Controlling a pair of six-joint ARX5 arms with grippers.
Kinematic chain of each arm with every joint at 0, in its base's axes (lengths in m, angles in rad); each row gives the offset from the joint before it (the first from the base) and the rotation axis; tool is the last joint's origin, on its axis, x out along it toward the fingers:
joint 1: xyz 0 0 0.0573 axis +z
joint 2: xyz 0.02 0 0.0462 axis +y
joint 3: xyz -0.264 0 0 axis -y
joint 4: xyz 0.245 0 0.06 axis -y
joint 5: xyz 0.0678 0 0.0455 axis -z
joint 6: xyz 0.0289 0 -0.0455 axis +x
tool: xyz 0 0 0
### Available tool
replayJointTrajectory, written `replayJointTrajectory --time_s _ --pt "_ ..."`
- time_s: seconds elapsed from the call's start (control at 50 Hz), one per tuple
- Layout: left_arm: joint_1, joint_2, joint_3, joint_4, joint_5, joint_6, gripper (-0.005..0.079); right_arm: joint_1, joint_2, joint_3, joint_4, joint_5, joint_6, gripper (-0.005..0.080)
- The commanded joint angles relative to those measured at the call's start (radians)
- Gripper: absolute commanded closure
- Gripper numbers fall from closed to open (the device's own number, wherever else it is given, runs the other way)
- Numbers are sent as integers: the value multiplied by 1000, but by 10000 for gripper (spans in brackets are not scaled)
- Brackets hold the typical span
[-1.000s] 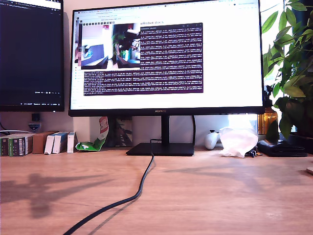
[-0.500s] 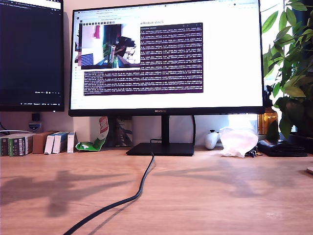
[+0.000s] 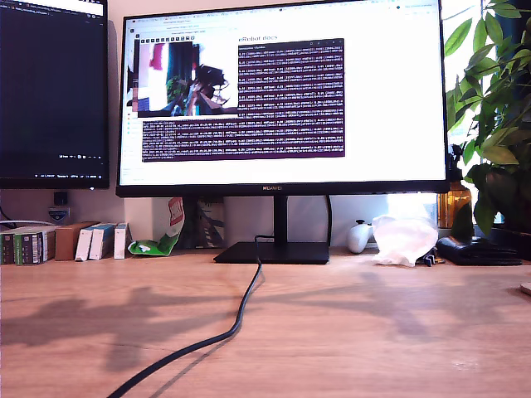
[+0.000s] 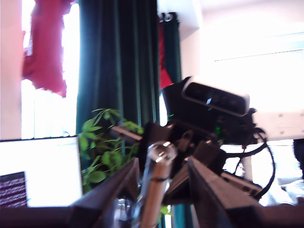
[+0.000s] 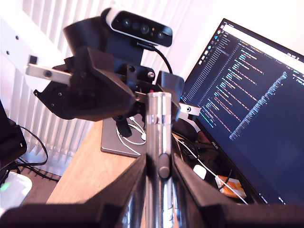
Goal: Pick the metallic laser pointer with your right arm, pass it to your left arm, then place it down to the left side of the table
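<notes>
The metallic laser pointer (image 5: 157, 137) is a shiny silver cylinder rising from between the fingers of my second gripper (image 5: 159, 164), which press tight on both its sides. My first gripper (image 5: 142, 90) faces it, jaws spread around the pointer's far end. In the first wrist view the laser pointer (image 4: 154, 185) stands between the fingers of my first gripper (image 4: 164, 164) with a gap on one side, and my second gripper (image 4: 190, 137) sits behind its tip. The exterior view shows neither arm nor pointer, only their shadows on the table (image 3: 373, 332).
A black cable (image 3: 239, 319) snakes across the table from the monitor stand (image 3: 274, 251). Small boxes (image 3: 58, 242) line the back at the exterior view's left. A white crumpled bag (image 3: 404, 239) and a plant (image 3: 498, 124) sit at its right.
The shadows on the table at the exterior view's left have spread and shifted toward the middle. Both arms stay outside that view.
</notes>
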Motion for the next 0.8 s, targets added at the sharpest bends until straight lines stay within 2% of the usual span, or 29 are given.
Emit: replayJointTrajectory --time_s 0.0,0.46,0.62,0.72,0.78 --pt "-16 4 8 5 2 -5 445 7 8 -9 18 -3 5 763" --pt "-34 10 13 6 -1 -4 459 57 8 -9 45 -3 30 763" --pt "-34 10 14 20 0 3 558 57 8 -9 41 -3 31 763" --pt "-34 10 14 21 -2 3 570 57 8 -9 31 -3 31 763" --pt "-34 10 14 20 -8 3 633 57 8 -9 27 -3 31 763"
